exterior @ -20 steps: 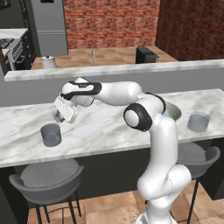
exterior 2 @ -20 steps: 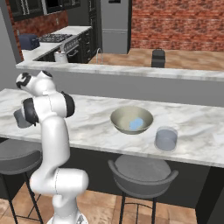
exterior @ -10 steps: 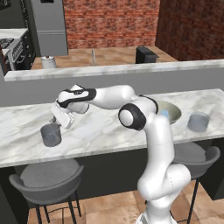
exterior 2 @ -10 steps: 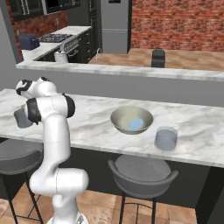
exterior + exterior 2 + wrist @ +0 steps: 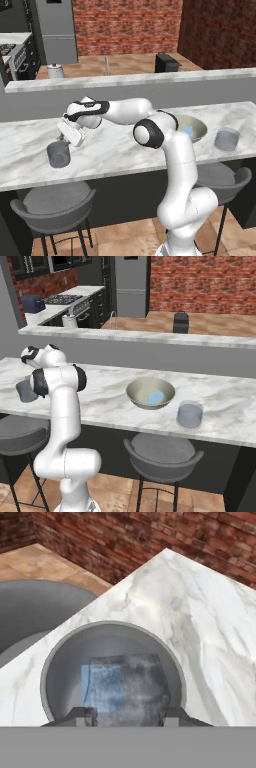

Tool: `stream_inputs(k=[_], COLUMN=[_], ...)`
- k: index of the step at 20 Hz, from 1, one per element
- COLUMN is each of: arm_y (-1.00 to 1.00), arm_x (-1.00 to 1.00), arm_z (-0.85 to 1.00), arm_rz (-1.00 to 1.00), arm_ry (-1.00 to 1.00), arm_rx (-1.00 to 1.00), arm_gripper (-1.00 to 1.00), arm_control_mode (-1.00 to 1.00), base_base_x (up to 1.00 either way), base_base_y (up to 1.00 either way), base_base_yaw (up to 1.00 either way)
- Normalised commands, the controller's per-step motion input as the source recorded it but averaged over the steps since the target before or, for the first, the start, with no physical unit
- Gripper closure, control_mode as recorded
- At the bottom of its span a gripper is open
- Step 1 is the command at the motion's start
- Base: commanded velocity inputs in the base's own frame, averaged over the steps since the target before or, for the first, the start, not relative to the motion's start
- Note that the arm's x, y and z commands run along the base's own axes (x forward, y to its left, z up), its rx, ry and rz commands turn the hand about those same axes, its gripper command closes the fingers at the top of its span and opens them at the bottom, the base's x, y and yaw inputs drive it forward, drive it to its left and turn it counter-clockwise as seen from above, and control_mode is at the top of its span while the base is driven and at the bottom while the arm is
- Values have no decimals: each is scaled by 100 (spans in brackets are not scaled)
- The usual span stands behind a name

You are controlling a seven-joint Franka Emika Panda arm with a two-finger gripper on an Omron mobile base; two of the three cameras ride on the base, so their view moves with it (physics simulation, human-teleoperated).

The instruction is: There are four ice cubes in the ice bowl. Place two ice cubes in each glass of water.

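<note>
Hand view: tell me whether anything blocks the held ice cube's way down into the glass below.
Nothing visible does. The small pale-blue translucent ice cube sits between the pincer's fingertips directly above the open mouth of the short grey-blue tumbler; one cube already appears to lie inside, but the opening is unobstructed.

Colours around my white arm with dark joints

The worktop (image 5: 115, 150) is white marble with grey veins. The glass (image 5: 59, 154) under my pincer (image 5: 69, 134) is grey-blue, same as the second glass (image 5: 226, 139). The ice cube (image 5: 125, 684) I hold is pale blue and cloudy grey. The ice bowl (image 5: 136, 392) is grey-beige, with pale blue ice cubes (image 5: 156, 398) inside. The back wall (image 5: 125, 25) is red brick.
</note>
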Motion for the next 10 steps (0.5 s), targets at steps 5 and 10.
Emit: stream_inputs(k=[5, 10], arm_y=[10, 18], arm_x=[0, 1], arm_z=[-2, -8], arm_rz=[5, 5], arm_ry=[0, 0], arm_rx=[0, 0], arm_gripper=[100, 100], arm_control_mode=[-100, -100], base_base_x=[0, 0], base_base_y=[0, 0], base_base_yaw=[0, 0])
